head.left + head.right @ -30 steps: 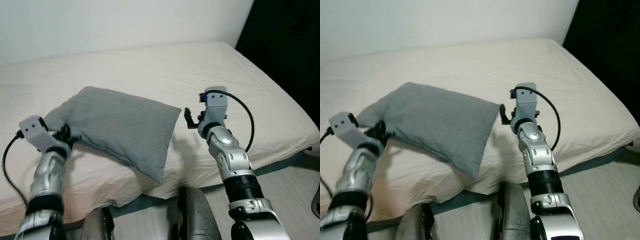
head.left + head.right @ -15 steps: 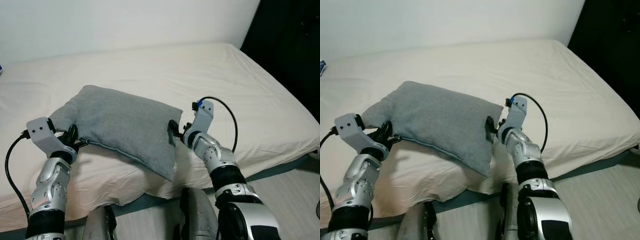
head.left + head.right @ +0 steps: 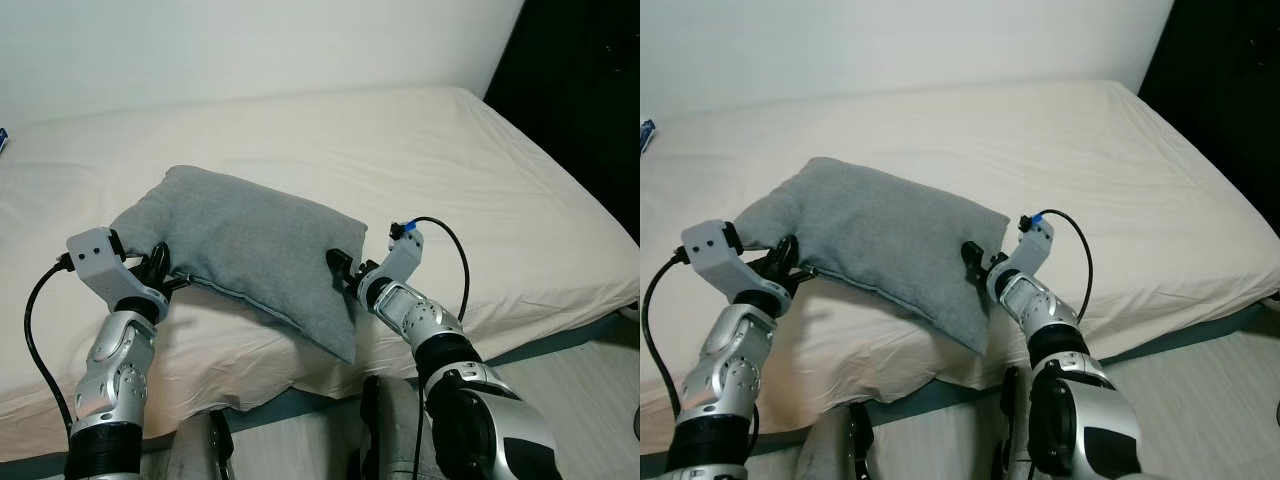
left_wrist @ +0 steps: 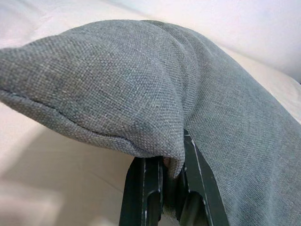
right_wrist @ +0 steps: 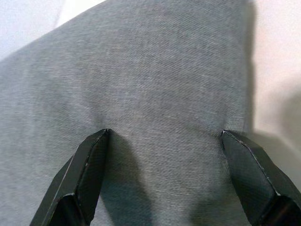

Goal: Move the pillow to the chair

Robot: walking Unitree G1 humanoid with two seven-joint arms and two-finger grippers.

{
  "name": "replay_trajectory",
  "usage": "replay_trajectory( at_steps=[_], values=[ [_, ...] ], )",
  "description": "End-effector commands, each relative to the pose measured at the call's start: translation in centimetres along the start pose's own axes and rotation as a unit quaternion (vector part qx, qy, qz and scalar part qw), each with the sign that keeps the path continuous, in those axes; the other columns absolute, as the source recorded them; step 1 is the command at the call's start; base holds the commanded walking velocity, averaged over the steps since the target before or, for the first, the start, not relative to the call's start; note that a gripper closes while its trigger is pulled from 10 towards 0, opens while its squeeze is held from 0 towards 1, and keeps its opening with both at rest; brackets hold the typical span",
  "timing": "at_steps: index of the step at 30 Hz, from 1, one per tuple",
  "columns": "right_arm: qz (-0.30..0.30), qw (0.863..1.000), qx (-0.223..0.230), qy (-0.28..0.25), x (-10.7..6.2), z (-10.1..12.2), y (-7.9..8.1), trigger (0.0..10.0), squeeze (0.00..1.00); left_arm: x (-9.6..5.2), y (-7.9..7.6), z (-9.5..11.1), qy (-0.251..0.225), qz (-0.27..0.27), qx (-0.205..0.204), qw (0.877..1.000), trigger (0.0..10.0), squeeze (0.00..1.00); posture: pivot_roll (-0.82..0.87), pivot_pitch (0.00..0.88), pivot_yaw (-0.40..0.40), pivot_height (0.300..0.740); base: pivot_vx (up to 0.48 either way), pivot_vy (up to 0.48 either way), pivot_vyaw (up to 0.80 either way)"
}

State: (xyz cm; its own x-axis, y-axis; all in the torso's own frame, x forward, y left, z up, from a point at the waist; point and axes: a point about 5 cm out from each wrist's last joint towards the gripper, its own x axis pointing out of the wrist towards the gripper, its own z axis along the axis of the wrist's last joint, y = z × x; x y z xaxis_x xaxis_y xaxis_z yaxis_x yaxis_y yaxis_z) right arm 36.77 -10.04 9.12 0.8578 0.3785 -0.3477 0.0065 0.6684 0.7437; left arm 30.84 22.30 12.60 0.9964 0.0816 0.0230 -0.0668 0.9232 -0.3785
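grey woven pillow (image 3: 250, 250) on bed (image 3: 480, 170); left gripper (image 4: 162, 186) fingers pinch its 9 o'clock corner, right gripper (image 5: 171, 155) fingers spread wide against its 3 o'clock edge.

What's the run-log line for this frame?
left hand: shut on grey pillow edge | right hand: open, pressed on pillow | pillow: on bed

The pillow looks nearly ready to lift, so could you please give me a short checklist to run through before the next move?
1. Left gripper shut on the pillow corner: ok, fabric is pinched between its fingers.
2. Right gripper closed on the pillow: not ok, its fingers are spread wide, tips pressing the fabric.
3. Pillow resting fully on the bed: not ok, its near corner overhangs the edge.
4. Nothing lying on the pillow: ok.
5. Chair located: cannot tell.
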Motion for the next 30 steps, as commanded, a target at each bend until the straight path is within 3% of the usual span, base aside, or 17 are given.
replay_trajectory(
  at_steps=[1, 4, 9, 11, 15, 17, 18, 19, 20, 22, 25, 26, 28, 29, 30],
  values=[
    [0.018, 0.999, 0.022, 0.029, 0.2, -1.3, 0.4, 10.0, 0.0, -0.1, -1.0, -0.8, 0.02, -0.019, 0.007, 1.0, 0.0, 0.0, -0.03, 0.156, -0.033, 0.562, 0.0, 0.0, 0.0],
    [0.048, 0.997, 0.04, 0.052, 0.4, -2.0, 1.2, 10.0, 0.0, 0.0, -1.4, -0.7, 0.022, -0.025, 0.009, 0.999, 0.0, 0.0, -0.02, 0.157, -0.033, 0.562, 0.0, 0.0, 0.0],
    [0.094, 0.992, 0.017, 0.079, 0.7, -2.7, 2.7, 10.0, 0.0, 0.0, -2.0, -1.2, 0.036, -0.038, 0.016, 0.999, 0.0, 0.0, -0.02, 0.157, -0.033, 0.562, 0.0, 0.0, 0.0],
    [0.135, 0.986, -0.015, 0.097, 0.8, -3.0, 3.9, 10.0, 0.0, -0.2, -2.5, -1.6, 0.043, -0.047, 0.017, 0.998, 0.0, 0.0, -0.02, 0.157, -0.031, 0.562, 0.0, 0.0, 0.0],
    [0.165, 0.978, -0.062, 0.111, 0.8, -3.3, 4.8, 10.0, 0.0, -0.3, -3.2, -2.0, 0.049, -0.055, 0.015, 0.997, 0.0, 0.0, -0.02, 0.158, -0.03, 0.562, 0.0, 0.0, 0.0],
    [0.165, 0.978, -0.062, 0.111, 0.8, -3.3, 4.8, 10.0, 0.0, -0.3, -3.2, -2.0, 0.049, -0.055, 0.015, 0.997, 0.0, 0.0, -0.02, 0.158, -0.03, 0.562, 0.0, 0.0, 0.0],
    [0.173, 0.975, -0.087, 0.113, 0.9, -3.3, 5.1, 10.0, 0.0, -0.3, -3.7, -2.2, 0.051, -0.063, 0.013, 0.997, 0.0, 0.0, -0.02, 0.157, -0.03, 0.562, 0.0, 0.0, 0.0],
    [0.168, 0.973, -0.121, 0.103, 1.0, -2.9, 5.3, 9.5, 0.0, -0.4, -4.4, -2.3, 0.053, -0.075, 0.007, 0.996, 0.0, 0.0, -0.02, 0.153, -0.029, 0.562, 0.0, 0.0, 0.0],
    [0.163, 0.971, -0.147, 0.091, 1.0, -2.5, 5.5, 0.0, 0.0, -0.5, -5.0, -2.4, 0.055, -0.086, 0.005, 0.995, 0.0, 0.0, -0.02, 0.152, -0.029, 0.562, 0.0, 0.0, 0.0],
    [0.163, 0.971, -0.147, 0.091, 1.0, -2.5, 5.5, 0.0, 0.0, -0.5, -5.0, -2.4, 0.055, -0.086, 0.005, 0.995, 0.0, 0.0, -0.02, 0.152, -0.029, 0.562, 0.0, 0.0, 0.0],
    [0.084, 0.978, -0.193, 0.015, 1.1, 0.2, 4.8, 0.0, 0.0, -1.2, -7.1, -2.7, 0.064, -0.141, 0.025, 0.988, 0.0, 0.0, -0.02, 0.14, -0.023, 0.562, 0.0, 0.0, 0.0],
    [0.084, 0.978, -0.193, 0.015, 1.1, 0.2, 4.8, 0.0, 0.0, -1.2, -7.1, -2.7, 0.064, -0.141, 0.025, 0.988, 0.0, 0.0, -0.02, 0.14, -0.023, 0.562, 0.0, 0.0, 0.0],
    [0.066, 0.97, -0.232, -0.006, 1.0, 1.0, 4.6, 0.0, 0.0, -1.3, -7.4, -2.8, 0.063, -0.149, 0.043, 0.986, 0.0, 0.0, -0.02, 0.138, -0.023, 0.562, 0.0, 0.0, 0.0],
    [0.047, 0.955, -0.293, -0.015, 0.8, 1.4, 4.4, 0.0, 0.0, -1.4, -7.5, -2.7, 0.061, -0.148, 0.052, 0.986, 0.0, 0.0, -0.02, 0.13, -0.025, 0.562, 0.0, 0.0, 0.0],
    [0.047, 0.955, -0.293, -0.015, 0.8, 1.4, 4.4, 0.0, 0.0, -1.4, -7.5, -2.7, 0.061, -0.148, 0.052, 0.986, 0.0, 0.0, -0.02, 0.13, -0.025, 0.562, 0.0, 0.0, 0.0]
  ],
)
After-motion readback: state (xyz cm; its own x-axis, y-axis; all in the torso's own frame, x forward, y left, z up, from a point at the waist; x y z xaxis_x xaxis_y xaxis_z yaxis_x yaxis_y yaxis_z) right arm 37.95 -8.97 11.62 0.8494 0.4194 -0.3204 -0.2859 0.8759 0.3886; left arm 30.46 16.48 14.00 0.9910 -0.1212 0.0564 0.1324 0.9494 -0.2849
